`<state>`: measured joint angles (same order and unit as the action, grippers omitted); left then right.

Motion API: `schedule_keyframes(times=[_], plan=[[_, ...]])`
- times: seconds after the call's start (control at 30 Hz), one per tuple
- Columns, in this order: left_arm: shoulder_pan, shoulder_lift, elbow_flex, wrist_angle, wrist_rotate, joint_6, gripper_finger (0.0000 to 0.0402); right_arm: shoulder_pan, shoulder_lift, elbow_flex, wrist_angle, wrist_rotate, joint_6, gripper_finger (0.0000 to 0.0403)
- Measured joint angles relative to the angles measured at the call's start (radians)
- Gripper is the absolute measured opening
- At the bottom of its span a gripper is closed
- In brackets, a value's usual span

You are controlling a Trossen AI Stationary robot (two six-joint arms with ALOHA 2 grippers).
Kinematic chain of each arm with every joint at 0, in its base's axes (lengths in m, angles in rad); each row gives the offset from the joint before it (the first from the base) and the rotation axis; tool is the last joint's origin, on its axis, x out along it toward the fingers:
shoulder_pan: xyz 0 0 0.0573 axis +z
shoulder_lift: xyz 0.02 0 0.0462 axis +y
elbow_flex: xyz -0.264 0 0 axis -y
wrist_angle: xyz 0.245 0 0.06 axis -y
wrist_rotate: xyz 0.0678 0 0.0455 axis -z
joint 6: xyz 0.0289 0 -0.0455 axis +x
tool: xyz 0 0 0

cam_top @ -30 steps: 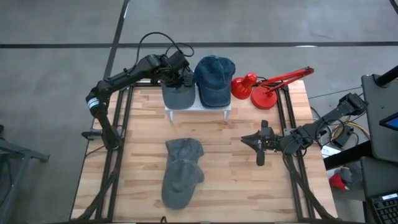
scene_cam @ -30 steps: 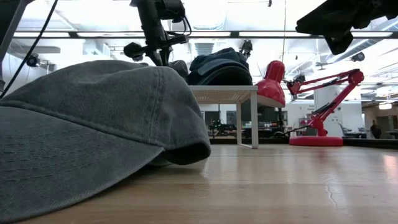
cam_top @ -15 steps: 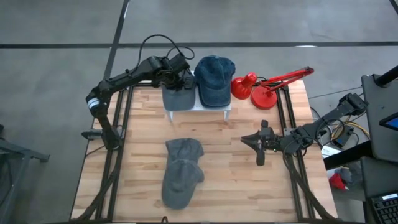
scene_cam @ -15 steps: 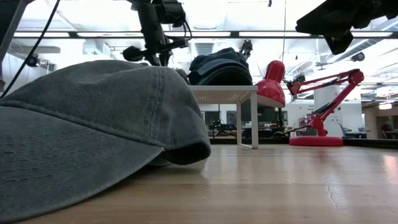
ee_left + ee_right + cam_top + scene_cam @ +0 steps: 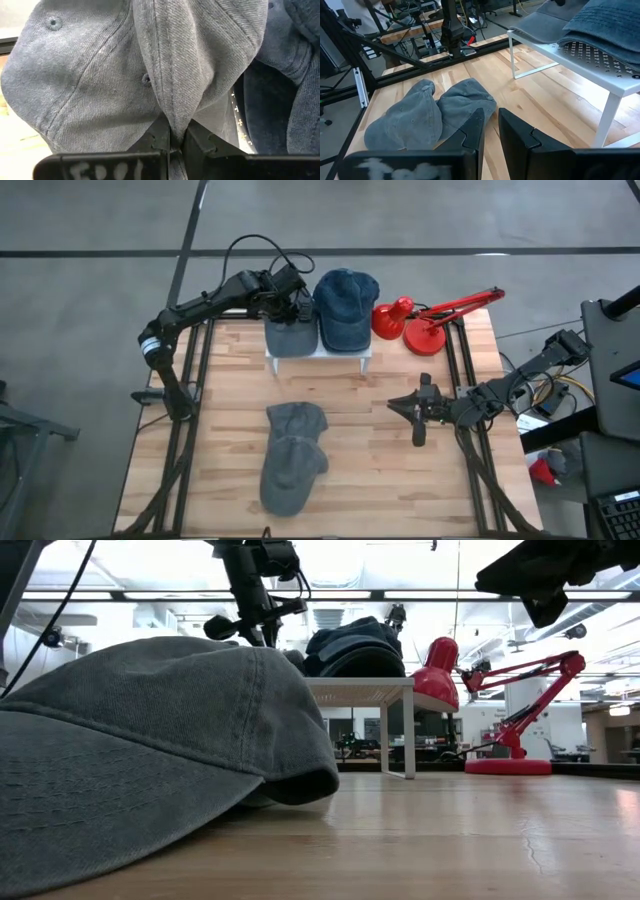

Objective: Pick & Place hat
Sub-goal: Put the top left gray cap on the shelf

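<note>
A grey cap (image 5: 288,337) lies on the left half of a white rack (image 5: 345,356) at the table's far edge, its brim toward the near side. A blue cap (image 5: 345,308) rests beside it on the rack's right half. My left gripper (image 5: 287,302) (image 5: 174,142) is over the grey cap's far part and shut on it. Two more grey caps (image 5: 290,455) lie overlapping on the table's near middle, and they fill the low view's foreground (image 5: 150,760). My right gripper (image 5: 420,416) (image 5: 491,131) waits over the table's right side, its fingers a narrow gap apart and holding nothing. My left gripper pinches a raised fold of the grey cap's crown (image 5: 172,112) between its two fingers (image 5: 159,135). It comes down on it from above, slanting in from the table's left. The cloth is gathered into a ridge at the fingers. The rest of the cap lies on the rack.
A red desk lamp (image 5: 425,320) stands at the far right, next to the rack. The rack stands on thin white legs (image 5: 410,735) with open space beneath. Bare wood lies between the rack and the two caps. Metal frame rails run along both sides of the table.
My left gripper has hardly moved, still shut on the grey cap's crown. The cap has slid a little rightward on the rack. The right arm has kept still.
</note>
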<state>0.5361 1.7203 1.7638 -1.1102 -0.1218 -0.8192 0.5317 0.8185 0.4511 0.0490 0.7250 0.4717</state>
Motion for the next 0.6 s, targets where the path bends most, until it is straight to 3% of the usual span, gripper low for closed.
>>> schedule_keyframes(times=[0.6], plan=[[0.000,0.000,0.000,-0.013,0.003,0.013,0.0028,0.000,0.000,0.000,0.002,0.000,0.000,0.0052]])
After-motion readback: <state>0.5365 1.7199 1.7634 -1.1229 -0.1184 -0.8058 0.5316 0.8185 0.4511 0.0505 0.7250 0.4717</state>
